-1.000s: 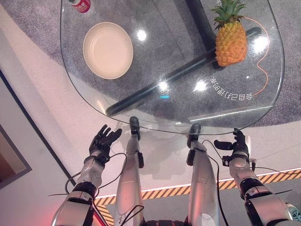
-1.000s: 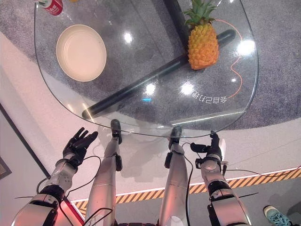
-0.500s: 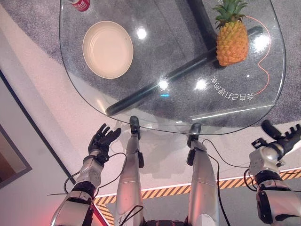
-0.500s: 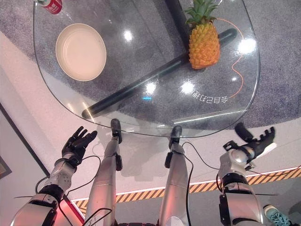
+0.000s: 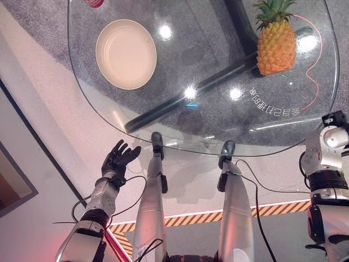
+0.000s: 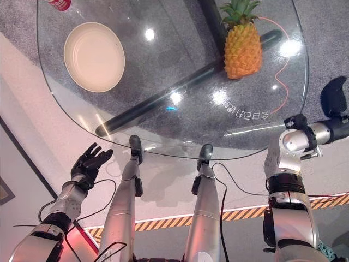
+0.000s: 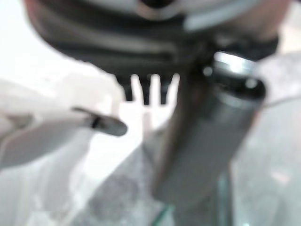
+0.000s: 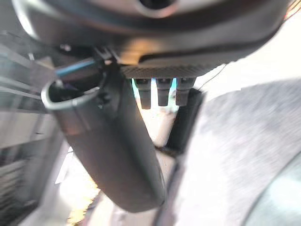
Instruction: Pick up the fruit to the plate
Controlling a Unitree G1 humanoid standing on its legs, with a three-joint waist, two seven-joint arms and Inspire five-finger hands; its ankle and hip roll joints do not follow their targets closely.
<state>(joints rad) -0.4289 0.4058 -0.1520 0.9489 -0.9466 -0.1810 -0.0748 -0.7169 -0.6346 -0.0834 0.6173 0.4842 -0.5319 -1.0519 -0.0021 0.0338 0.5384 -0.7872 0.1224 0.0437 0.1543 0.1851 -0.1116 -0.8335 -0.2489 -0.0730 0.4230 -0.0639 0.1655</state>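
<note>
You have a glass table (image 6: 163,65) spread out ahead of both hands, its near rim just beyond the left hand (image 6: 90,164). A red can (image 6: 59,4) stands at the far edge, well ahead of that hand. Under the glass, a dark bar (image 6: 163,101) runs diagonally from ahead of the left hand toward the far right. White lettering (image 6: 251,114) sits on the glass near the right hand (image 6: 334,95), and a thin orange cord (image 6: 287,52) curls just beyond it. Behind the hands, yellow-black hazard tape (image 6: 158,222) crosses the floor.
</note>
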